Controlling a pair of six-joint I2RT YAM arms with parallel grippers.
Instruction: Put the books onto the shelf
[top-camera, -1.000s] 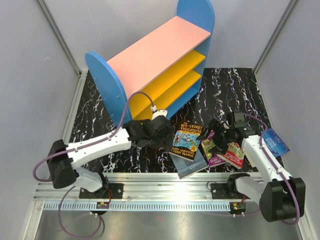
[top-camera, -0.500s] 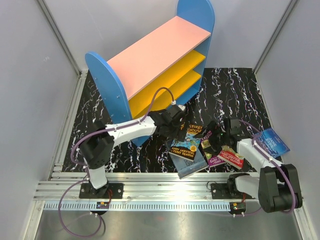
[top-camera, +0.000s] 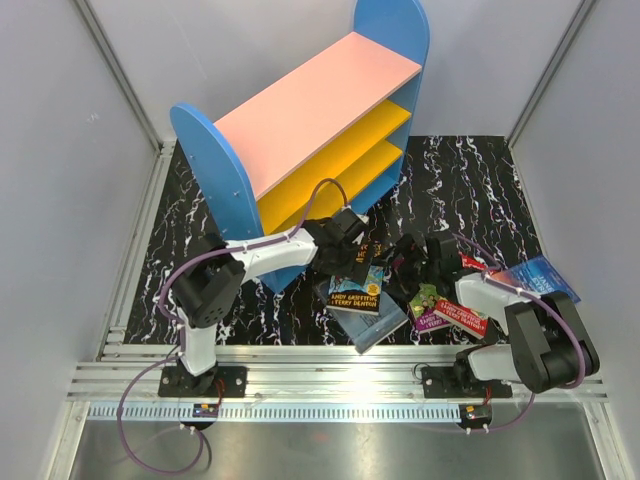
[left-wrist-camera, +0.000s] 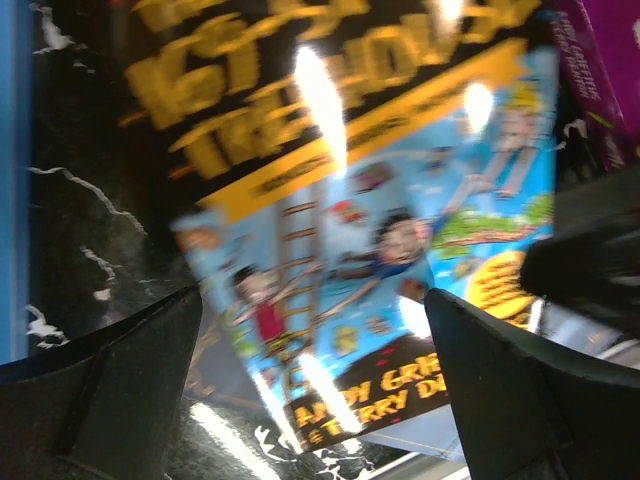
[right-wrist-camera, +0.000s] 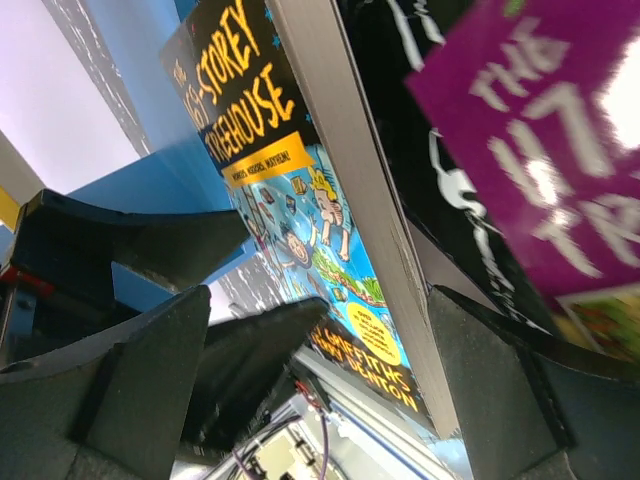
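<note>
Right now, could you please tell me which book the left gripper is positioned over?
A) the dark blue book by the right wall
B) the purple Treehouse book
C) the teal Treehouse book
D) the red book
C: in the left wrist view, the left gripper has its jaws spread wide to either side of the teal Treehouse book, whose cartoon cover fills the space between them.

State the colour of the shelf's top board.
The top board is pink; the overhead view shows it best.
</note>
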